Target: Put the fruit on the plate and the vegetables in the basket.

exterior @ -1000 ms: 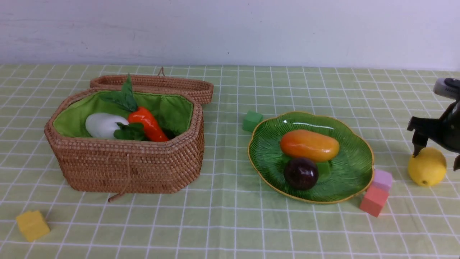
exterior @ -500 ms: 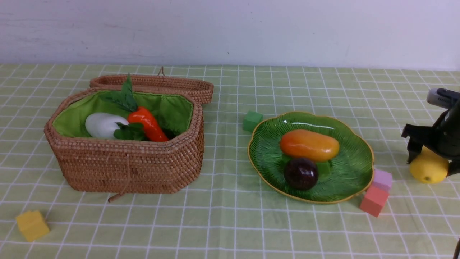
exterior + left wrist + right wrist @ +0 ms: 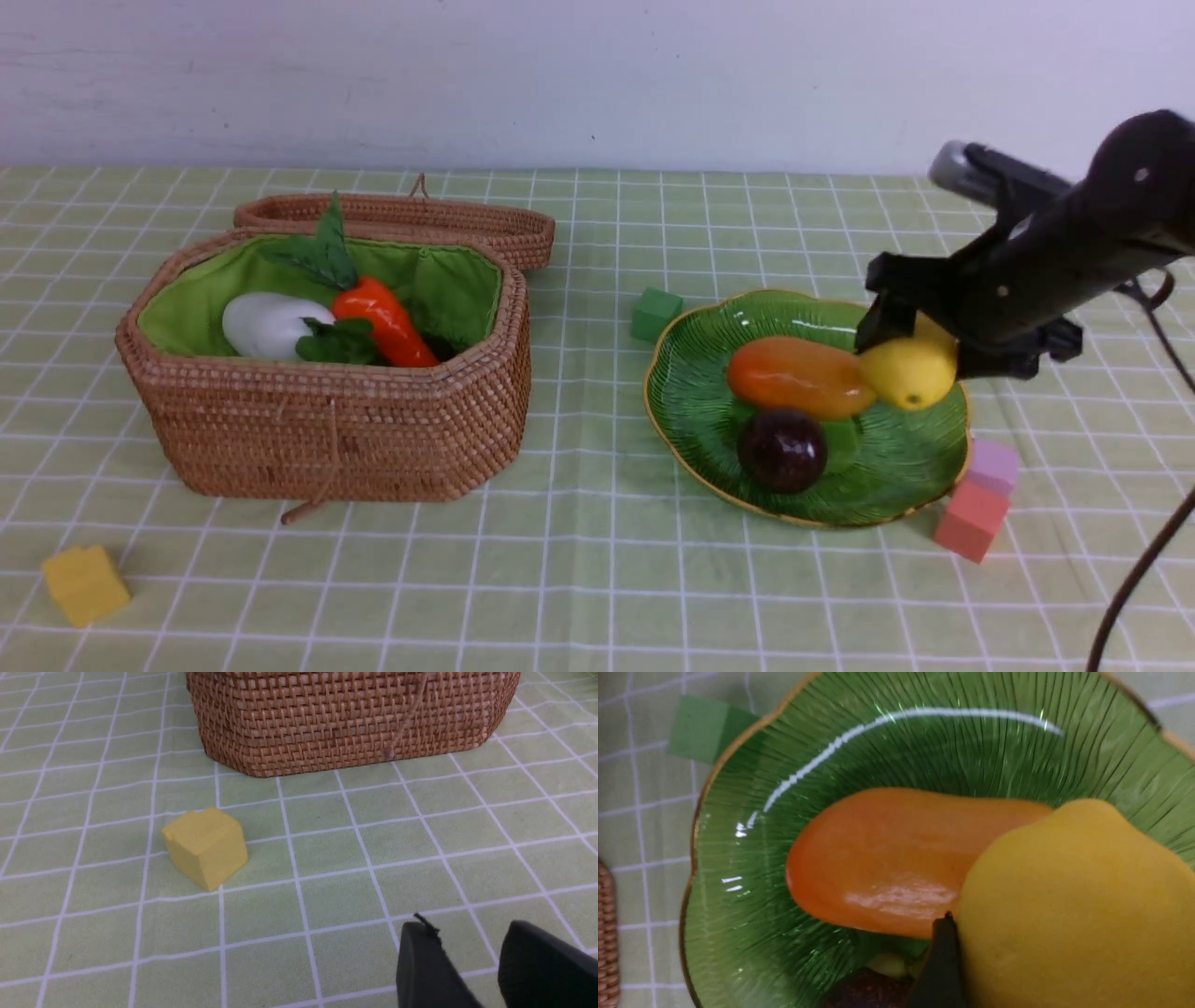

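Note:
My right gripper (image 3: 943, 353) is shut on the yellow lemon (image 3: 910, 373) and holds it just above the right side of the green plate (image 3: 896, 467). The lemon fills the lower right of the right wrist view (image 3: 1073, 905), with one black finger (image 3: 941, 970) against it. On the plate lie the orange mango (image 3: 794, 375) and the dark round fruit (image 3: 782, 451). The wicker basket (image 3: 327, 429) holds the carrot (image 3: 387, 322) and white radish (image 3: 266, 325). Eggplant and gourd are hidden. My left gripper (image 3: 467, 933) is open and empty above the cloth, near the basket (image 3: 350, 718).
The basket lid (image 3: 401, 219) hangs open behind the basket. A green cube (image 3: 655, 315) sits at the plate's far left rim. Pink (image 3: 973, 518) and purple (image 3: 994, 464) cubes touch its front right rim. A yellow cube (image 3: 84, 583) lies front left. A black cable (image 3: 1134, 579) hangs at right.
My right gripper has closed on the lemon at the table's right edge, lifted it and carried it left over the plate. The rest has not moved.

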